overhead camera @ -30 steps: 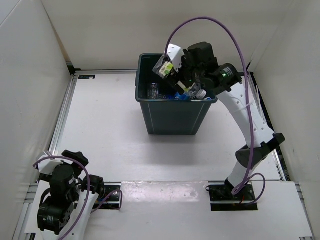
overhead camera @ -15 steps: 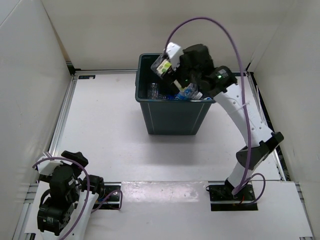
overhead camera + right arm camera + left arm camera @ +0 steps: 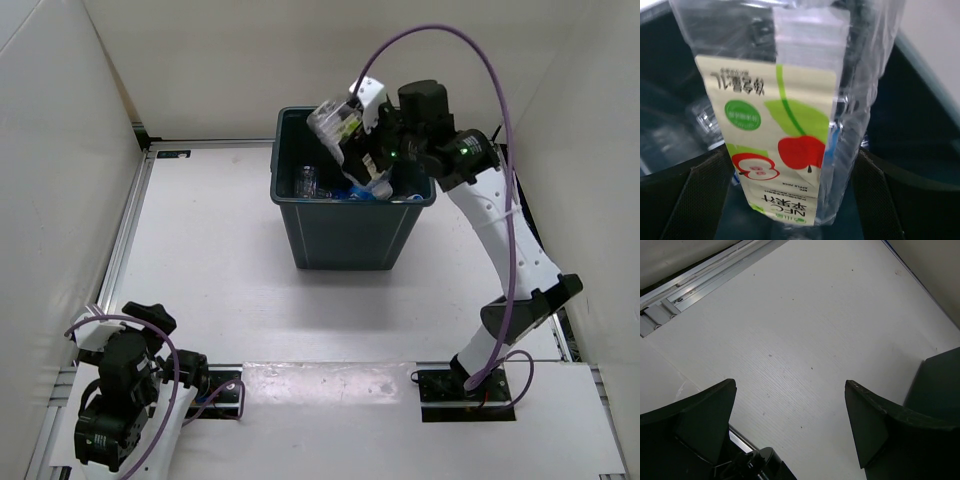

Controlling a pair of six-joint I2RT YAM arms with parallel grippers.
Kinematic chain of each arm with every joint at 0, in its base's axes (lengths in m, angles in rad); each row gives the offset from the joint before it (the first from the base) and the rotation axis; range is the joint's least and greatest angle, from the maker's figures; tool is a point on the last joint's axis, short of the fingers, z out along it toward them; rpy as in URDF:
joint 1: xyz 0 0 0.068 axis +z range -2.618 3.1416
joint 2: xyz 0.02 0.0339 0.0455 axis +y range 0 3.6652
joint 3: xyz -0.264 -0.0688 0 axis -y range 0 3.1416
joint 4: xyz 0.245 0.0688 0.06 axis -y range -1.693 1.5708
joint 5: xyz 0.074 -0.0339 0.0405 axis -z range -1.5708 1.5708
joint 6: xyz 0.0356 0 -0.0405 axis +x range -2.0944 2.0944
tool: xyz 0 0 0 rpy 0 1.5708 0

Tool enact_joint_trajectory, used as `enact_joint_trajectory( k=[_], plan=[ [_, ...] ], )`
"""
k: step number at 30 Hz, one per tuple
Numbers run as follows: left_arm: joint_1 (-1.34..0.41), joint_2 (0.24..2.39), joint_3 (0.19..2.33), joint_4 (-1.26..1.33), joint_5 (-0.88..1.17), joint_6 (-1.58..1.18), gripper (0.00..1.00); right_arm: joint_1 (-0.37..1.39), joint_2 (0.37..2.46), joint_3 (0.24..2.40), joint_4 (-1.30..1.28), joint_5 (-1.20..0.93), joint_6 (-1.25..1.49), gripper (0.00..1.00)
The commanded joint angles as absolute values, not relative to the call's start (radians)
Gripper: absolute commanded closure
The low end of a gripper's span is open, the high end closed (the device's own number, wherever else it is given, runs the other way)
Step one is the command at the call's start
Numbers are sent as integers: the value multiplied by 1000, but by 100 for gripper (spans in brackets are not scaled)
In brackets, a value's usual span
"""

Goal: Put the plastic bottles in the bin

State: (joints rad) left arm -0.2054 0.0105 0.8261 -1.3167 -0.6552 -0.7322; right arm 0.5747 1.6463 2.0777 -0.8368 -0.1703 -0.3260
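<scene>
Near left, the left fingers gape empty above the tabletop. Far right, the right fingers pinch the fruit-label bottle by its sides over the bin. It looks light, thin-walled, crushable and probably slippery, so a mid-label hold suits.

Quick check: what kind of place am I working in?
Probably a lab robot test cell: white panel walls, aluminium rails edging the table, and one bin below the fruit-label bottle in the right pincer.
</scene>
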Motion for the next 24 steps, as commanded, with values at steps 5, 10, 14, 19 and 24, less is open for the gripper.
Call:
enact_joint_trajectory(
  k=[5, 10, 14, 19, 24],
  plan=[
    [-213, 29, 822, -1319, -667, -733, 0, 581, 1626, 2030, -796, -135, -316, 10],
    [-213, 29, 824, -1324, -670, -736, 0, 641, 1723, 2287, -875, 189, -280, 10],
    [-215, 17, 821, -1315, -667, -727, 0, 538, 1703, 2133, -975, -343, -385, 10],
    [-219, 8, 824, -1330, -678, -745, 0, 588, 1778, 2325, -955, -41, -350, 10],
    [-221, 5, 824, -1328, -684, -744, 0, 561, 1626, 2059, -632, -261, -218, 10]
  ],
)
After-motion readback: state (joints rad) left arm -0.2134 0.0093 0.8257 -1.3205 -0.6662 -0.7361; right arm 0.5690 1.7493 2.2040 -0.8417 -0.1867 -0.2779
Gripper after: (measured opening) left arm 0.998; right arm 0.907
